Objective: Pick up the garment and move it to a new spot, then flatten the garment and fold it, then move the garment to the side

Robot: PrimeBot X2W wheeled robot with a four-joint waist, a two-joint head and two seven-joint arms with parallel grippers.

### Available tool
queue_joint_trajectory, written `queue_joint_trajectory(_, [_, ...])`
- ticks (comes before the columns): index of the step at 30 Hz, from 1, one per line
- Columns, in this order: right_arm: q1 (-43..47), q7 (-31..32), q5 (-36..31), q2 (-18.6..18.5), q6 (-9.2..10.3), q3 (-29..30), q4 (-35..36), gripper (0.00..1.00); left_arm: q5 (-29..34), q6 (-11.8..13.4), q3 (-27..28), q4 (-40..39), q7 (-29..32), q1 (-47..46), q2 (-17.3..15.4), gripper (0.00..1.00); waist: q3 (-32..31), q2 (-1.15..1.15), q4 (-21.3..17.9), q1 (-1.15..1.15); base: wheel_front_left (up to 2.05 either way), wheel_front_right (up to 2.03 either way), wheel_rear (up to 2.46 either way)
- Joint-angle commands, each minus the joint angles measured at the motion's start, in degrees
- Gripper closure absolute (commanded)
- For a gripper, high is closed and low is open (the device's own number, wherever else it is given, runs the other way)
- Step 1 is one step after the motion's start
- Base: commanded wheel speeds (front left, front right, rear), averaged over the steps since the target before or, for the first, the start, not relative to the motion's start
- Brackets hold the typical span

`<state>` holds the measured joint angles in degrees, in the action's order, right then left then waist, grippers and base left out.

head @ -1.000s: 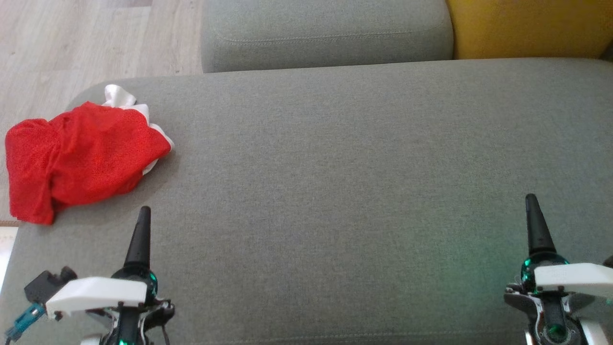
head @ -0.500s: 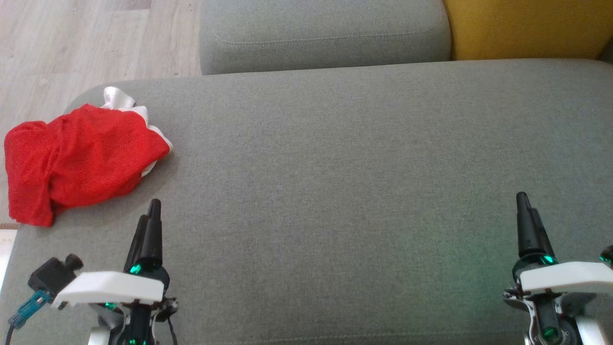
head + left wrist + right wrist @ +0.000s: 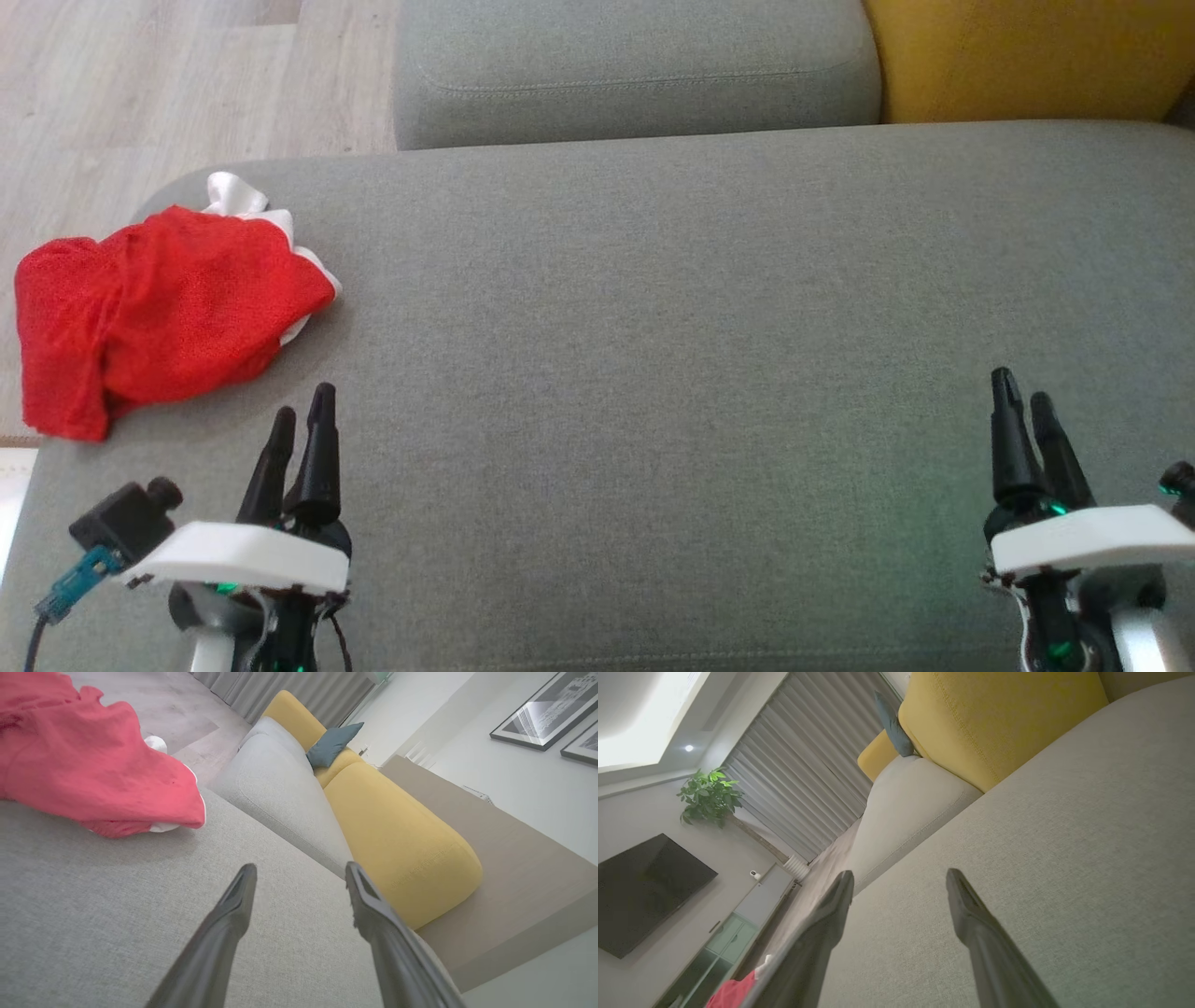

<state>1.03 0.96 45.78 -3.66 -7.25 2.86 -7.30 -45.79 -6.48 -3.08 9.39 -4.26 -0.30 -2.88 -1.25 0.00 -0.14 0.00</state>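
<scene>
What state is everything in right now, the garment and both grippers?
Red garment: crumpled, unfolded, lying at the left edge of the grey seat cushion, not held.
Left gripper: open, empty, near the garment but apart from it.
Right gripper: open, empty, above the cushion's right end, far from the garment.

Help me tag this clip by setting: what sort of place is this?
Most likely a home living room. A grey and yellow sofa stands on a wooden floor, a dark television hangs on the wall near a potted plant and long curtains, and framed pictures hang on another wall.
</scene>
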Motion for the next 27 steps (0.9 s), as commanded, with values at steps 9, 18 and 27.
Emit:
queue_joint_trajectory(9, [0.1, -1.3, -8.1, -0.2, -0.16, -1.0, 3.3, 0.0, 8.6, 0.8, -0.6, -3.0, -2.4, -3.1, -1.5, 0.0, -0.2, 0.0, 0.0, 0.0, 0.0, 0.0, 0.0])
queue_joint_trajectory(18, [0.8, -1.9, -14.7, 0.2, -0.17, -1.2, 3.9, 0.0, 15.4, 1.6, -1.8, -3.1, -3.9, -2.9, -2.0, 0.0, -0.4, 0.0, -0.1, 0.0, 0.0, 0.0, 0.0])
queue_joint_trajectory(27, [1.3, -2.7, -21.0, 0.4, -0.19, -1.7, 4.4, 0.0, 21.7, 2.3, -3.0, -2.6, -5.4, -2.9, -2.3, 0.0, -0.6, 0.0, -0.1, 0.0, 0.0, 0.0, 0.0])
